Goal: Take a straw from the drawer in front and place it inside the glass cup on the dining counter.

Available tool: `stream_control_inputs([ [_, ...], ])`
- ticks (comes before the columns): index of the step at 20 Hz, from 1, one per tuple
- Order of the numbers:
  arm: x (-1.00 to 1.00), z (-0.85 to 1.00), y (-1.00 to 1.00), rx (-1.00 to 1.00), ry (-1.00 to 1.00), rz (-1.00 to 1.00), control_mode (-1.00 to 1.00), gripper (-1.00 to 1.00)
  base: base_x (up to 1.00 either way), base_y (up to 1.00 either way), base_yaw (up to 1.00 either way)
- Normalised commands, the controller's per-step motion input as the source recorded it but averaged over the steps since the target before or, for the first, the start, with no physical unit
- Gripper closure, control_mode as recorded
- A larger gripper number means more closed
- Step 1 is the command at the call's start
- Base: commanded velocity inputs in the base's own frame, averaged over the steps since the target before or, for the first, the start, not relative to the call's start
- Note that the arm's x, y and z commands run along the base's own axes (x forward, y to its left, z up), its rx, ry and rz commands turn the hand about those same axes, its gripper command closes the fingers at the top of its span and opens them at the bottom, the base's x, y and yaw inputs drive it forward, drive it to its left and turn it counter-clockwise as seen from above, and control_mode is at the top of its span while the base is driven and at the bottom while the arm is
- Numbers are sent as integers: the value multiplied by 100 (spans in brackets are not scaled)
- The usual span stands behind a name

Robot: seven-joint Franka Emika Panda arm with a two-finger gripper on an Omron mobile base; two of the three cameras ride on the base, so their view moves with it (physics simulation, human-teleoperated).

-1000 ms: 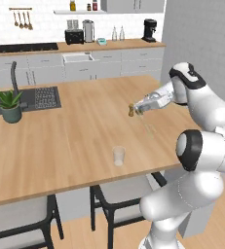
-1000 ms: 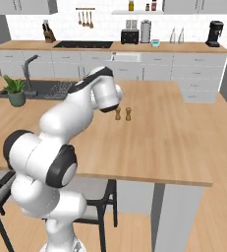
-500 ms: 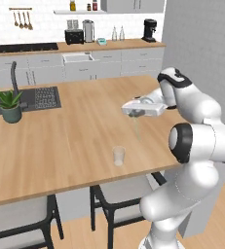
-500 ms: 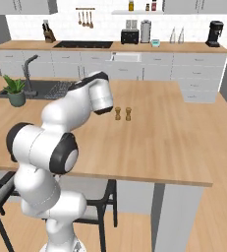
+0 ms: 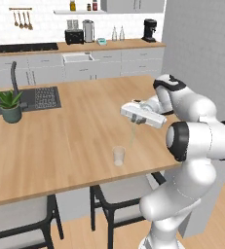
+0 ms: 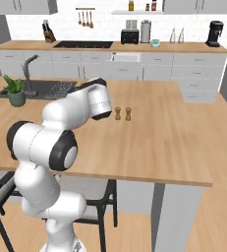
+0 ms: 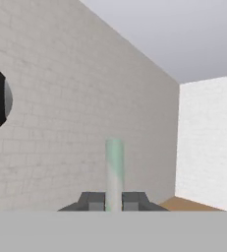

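My gripper point(image 5: 134, 120) hovers above the dining counter point(image 5: 65, 146), shut on the straw point(image 5: 132, 134), a thin pale stick that sticks out about level from the fingers. The straw's free end is well above the wood, just right of and beyond the glass cup point(image 5: 118, 156). That small clear tumbler stands upright near the counter's front edge. In the hand view the straw point(image 7: 114, 170) rises pale green between the two dark fingertips of the gripper point(image 7: 113, 201), in front of a white brick wall. The drawer is out of view.
A potted plant point(image 5: 9, 104) and a sink with a tap point(image 5: 14, 78) sit at the counter's left end. Two small shakers point(image 6: 123, 113) stand mid-counter. Dark-legged stools point(image 5: 119, 194) are tucked under the front edge. A grey wall point(image 5: 201, 48) is close on the right.
The hand has swung nearer to the front edge and the cup, and has turned so the straw now points about level over the counter. The cup has not moved.
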Motion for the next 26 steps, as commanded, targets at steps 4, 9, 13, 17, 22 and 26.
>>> stream_control_inputs([
  [4, 0, -20, 0, 10, 0, 0, -100, 100, 0, 0, 0],
  [9, 0, -15, 0, 0, 0, 0, -100, 100, 0, 0, 0],
  [13, 0, -15, -1, -3, 0, -1, -100, 100, 0, 0, 0],
  [17, 3, -9, -1, -6, 0, -2, -100, 100, 0, 0, 0],
  [22, 11, -15, 0, -8, 0, -4, -100, 100, 0, 0, 0],
  [26, 7, -13, 0, -5, 0, -5, -100, 100, 0, 0, 0],
])
